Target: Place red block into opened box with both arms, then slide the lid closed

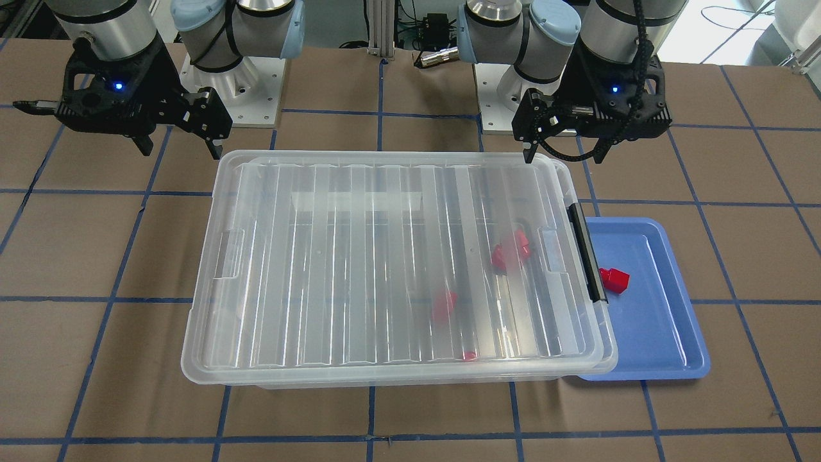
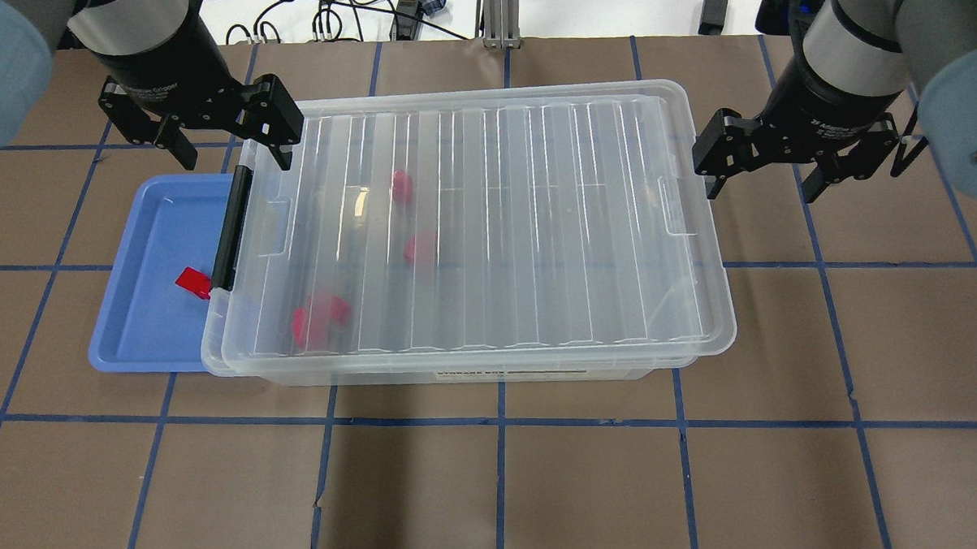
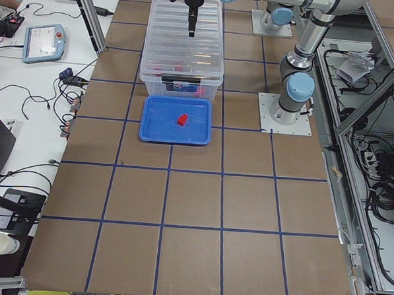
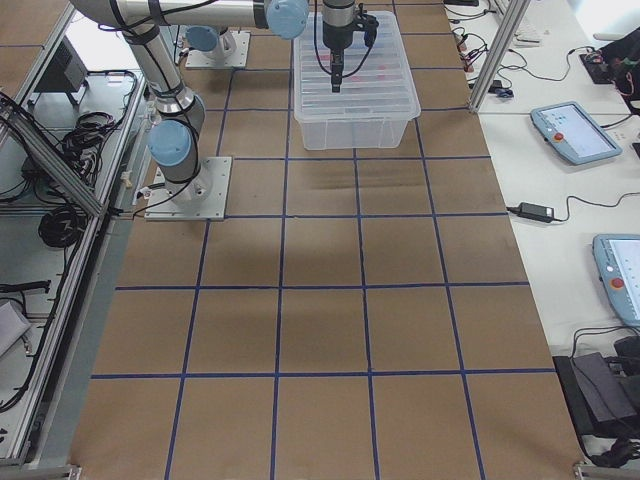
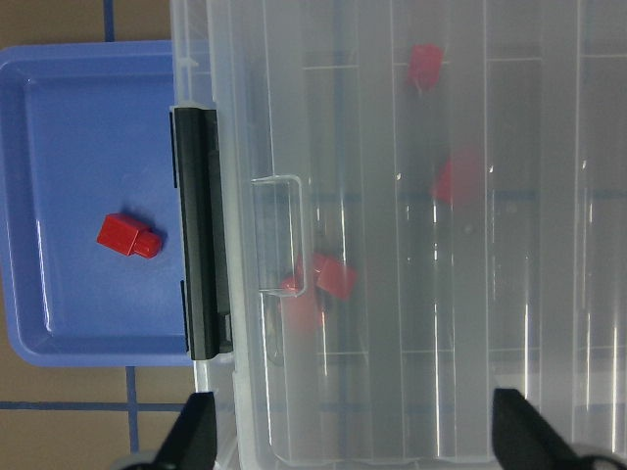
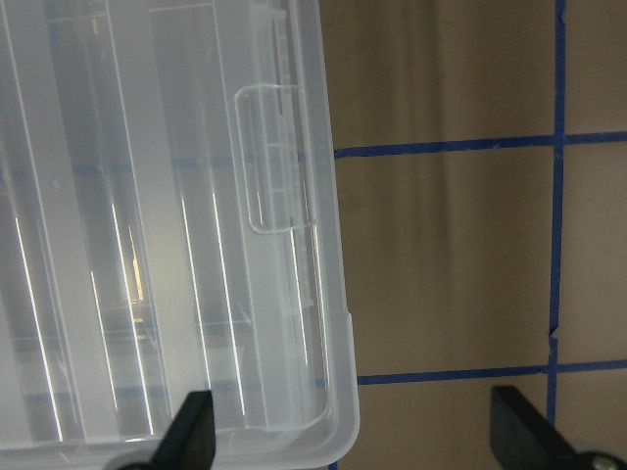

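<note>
Our left tool (image 2: 236, 164) and right tool (image 2: 759, 193) hung spread and empty. The lid (image 2: 490, 226) lay 9-to-3 over the box (image 2: 469, 377), seemingly offset toward 3. A red block (image 2: 193, 282) sat on the blue tray (image 2: 141, 327) at 9, nearest the left tool.

Bright, even overhead light in every view; colours clean, no dim corners. Thin white glare streaks run along clear ridged plastic lid (image 2: 539, 227). Small red plastic blocks (image 1: 510, 250) beneath it look hazy and soft-edged. Faint soft shadow on brown paper-covered table (image 6: 411, 245) just beside lid edge. Black fingertips (image 5: 191, 436) of left gripper (image 5: 360, 431) slightly out of focus at frame bottom. Side views sharp, objects small.
</note>
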You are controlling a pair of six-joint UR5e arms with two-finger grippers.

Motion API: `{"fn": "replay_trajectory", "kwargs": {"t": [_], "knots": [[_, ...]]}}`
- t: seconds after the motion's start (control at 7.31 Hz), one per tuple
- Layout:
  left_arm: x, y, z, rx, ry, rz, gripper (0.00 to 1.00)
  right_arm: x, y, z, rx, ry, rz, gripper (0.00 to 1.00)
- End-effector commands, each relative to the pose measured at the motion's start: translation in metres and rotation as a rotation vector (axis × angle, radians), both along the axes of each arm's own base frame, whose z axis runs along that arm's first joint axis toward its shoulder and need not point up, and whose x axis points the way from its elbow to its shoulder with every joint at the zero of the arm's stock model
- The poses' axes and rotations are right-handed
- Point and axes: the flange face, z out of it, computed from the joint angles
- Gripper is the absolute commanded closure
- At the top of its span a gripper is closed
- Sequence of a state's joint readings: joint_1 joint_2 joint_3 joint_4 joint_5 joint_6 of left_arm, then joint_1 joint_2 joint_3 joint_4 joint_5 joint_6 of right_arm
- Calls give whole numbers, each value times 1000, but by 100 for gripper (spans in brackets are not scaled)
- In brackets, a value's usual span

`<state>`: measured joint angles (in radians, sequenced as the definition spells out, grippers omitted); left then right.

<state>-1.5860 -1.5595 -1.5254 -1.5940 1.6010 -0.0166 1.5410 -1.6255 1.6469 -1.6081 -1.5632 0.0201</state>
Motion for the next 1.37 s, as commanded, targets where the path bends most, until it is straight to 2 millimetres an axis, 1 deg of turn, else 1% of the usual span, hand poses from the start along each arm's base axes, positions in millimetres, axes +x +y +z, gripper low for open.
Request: {"fn": "replay_trajectory", "kwargs": {"t": [0.0,0.14,0.27,0.41,0.55,0.68,0.82,0.96,1.09,1.23], "knots": [[0,1,2,-3,-2,0,0,0,-21,-32,54,-8,-15,0],[1,1,1,-2,1,0,0,-4,-42,-48,57,1,-15,0],[1,1,1,3,-2,0,0,-5,-54,-58,26,1,-21,0],[5,-1,2,3,-4,2,0,-6,-65,-78,37,5,-12,0],[7,-8,5,-5,6,21,0,-7,-70,-84,44,2,-19,0],[37,-21,-17,31,9,81,0,-11,-78,-91,18,5,-22,0],[85,-40,-41,77,14,162,0,-14,-86,-101,22,7,-19,0],[124,-52,-50,92,18,242,0,-27,-91,-109,31,1,-42,0],[139,-66,-82,128,36,264,0,-36,-95,-114,42,1,-56,0],[147,-71,-100,149,28,276,0,-36,-95,-116,47,0,-54,0]]}}
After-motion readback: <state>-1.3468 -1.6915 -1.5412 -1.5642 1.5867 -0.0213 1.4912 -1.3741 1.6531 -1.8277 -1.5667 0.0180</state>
